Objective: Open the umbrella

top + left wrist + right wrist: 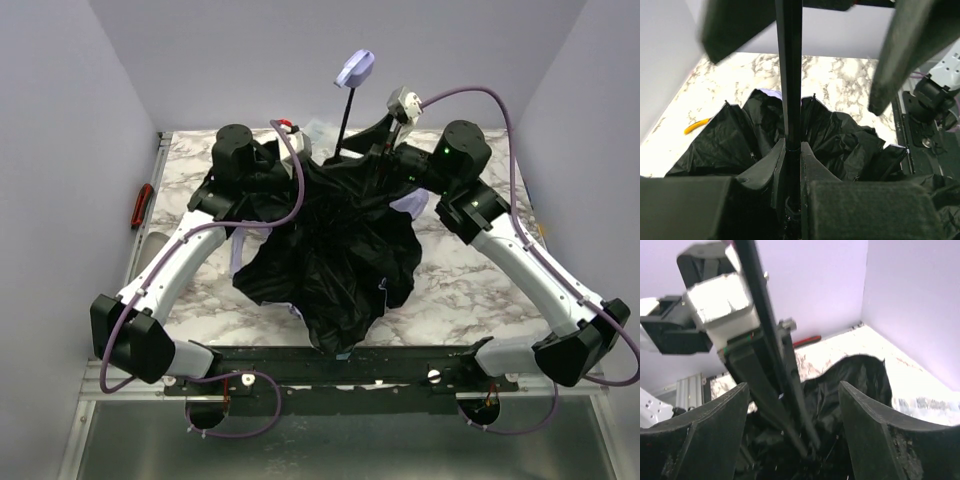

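The umbrella (330,250) lies half spread on the table with its black lining up and bits of lavender fabric at the edges. Its thin black shaft (346,115) rises to the lavender handle knob (355,68). My left gripper (792,145) is shut on the shaft (789,75) just above the canopy. In the top view it sits at the shaft's base (325,158), partly hidden by fabric. My right gripper (792,390) is open, with its fingers (715,425) either side of the shaft (765,325), not touching it. It shows in the top view (385,140).
The marble table (470,280) is walled on three sides. A red-handled tool (143,205) lies by the left wall and shows in the right wrist view (807,341). A small orange object (697,125) lies on the table. A black rail (400,362) runs along the near edge.
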`<state>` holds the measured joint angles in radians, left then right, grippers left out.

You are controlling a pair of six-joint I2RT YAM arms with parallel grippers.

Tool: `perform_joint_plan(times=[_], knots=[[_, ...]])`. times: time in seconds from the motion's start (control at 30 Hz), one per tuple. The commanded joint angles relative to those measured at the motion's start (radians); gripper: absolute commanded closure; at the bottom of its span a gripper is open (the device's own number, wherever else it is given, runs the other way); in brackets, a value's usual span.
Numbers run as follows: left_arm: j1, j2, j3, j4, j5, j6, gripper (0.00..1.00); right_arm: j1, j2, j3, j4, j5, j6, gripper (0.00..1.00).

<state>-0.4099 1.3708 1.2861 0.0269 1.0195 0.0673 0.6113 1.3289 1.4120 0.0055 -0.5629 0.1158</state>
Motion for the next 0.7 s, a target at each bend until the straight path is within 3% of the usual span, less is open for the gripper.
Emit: perform_joint_plan(times=[0.0,0.1,0.23,0.53,0.67], knots=[[-0.029,-0.006,0.042,0.017,0.078,0.021,1.0,0.001,0.046,0.023,0.173,0.025,0.076,0.29],[-0.038,-0.007,0.039,0.023,0.092,0.001,1.0,0.001,0.059,0.025,0.206,0.052,0.067,0.43],[-0.044,-0.006,0.028,0.033,0.093,-0.028,1.0,0.0,0.057,0.028,0.254,0.091,0.061,0.51],[-0.048,0.02,0.022,0.004,0.093,-0.045,1.0,0.0,0.056,0.07,0.371,0.149,0.046,0.65],[-0.056,0.034,0.039,-0.025,0.09,-0.028,1.0,0.0,0.061,0.074,0.426,0.152,0.076,0.65]])
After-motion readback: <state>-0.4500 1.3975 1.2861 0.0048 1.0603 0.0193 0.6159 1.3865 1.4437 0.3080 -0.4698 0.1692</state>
